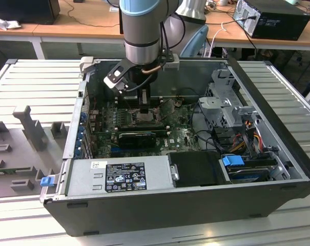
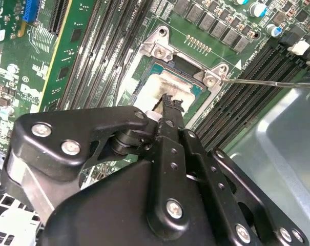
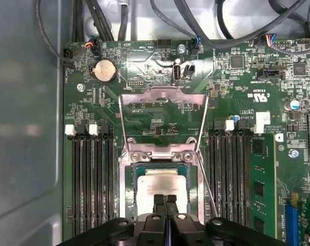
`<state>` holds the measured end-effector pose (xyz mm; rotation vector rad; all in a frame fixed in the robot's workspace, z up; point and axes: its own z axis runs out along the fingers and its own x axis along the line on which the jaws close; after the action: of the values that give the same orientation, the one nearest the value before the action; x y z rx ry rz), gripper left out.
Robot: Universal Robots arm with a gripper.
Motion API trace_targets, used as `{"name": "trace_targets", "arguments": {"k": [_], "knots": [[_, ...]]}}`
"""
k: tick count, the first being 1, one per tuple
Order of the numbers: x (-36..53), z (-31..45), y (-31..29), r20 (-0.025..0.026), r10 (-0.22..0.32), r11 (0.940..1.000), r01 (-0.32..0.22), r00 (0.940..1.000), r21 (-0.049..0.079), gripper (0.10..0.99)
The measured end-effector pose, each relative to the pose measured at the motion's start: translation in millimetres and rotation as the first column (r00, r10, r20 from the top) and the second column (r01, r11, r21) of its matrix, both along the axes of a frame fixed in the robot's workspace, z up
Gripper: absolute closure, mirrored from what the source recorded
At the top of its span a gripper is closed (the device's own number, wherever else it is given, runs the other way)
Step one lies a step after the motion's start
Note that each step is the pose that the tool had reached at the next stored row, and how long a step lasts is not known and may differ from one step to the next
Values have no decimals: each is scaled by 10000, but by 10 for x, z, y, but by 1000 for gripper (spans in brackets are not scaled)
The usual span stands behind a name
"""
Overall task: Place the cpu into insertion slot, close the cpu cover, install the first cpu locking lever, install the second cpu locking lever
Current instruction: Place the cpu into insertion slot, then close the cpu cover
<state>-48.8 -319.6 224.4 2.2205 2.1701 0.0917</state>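
Observation:
In both wrist views the cpu (image 3: 162,185) (image 2: 167,82) lies pale and flat inside the insertion slot (image 3: 128,189) (image 2: 150,69) on the green motherboard. The cpu cover (image 3: 162,95) stands swung open, away from the slot, its grey frame over the board beyond the hinge. My gripper (image 3: 165,201) (image 2: 169,102) is shut, the two black fingertips together right over the near part of the cpu; whether they touch it is unclear. A thin metal locking lever (image 3: 207,184) (image 2: 267,82) sticks out free beside the slot. In the exterior view the gripper (image 1: 144,108) reaches down into the open computer case.
Long black memory slots (image 3: 90,179) (image 3: 231,174) flank the socket on both sides. Cables (image 3: 211,31) hang past the board's far edge. A power supply (image 1: 119,177), a drive cage (image 1: 226,107) and the case walls (image 1: 277,133) hem in the board.

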Motion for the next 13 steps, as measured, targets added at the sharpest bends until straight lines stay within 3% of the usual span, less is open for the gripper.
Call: {"name": "trace_targets", "arguments": {"k": [7,11,13], "knots": [[2,71,0,-4,1,10000,-1,10000,3,980],[64,72,-4,-85,-1,10000,1,10000,11,980],[86,72,-6,-98,-2,10000,2,10000,13,980]]}}
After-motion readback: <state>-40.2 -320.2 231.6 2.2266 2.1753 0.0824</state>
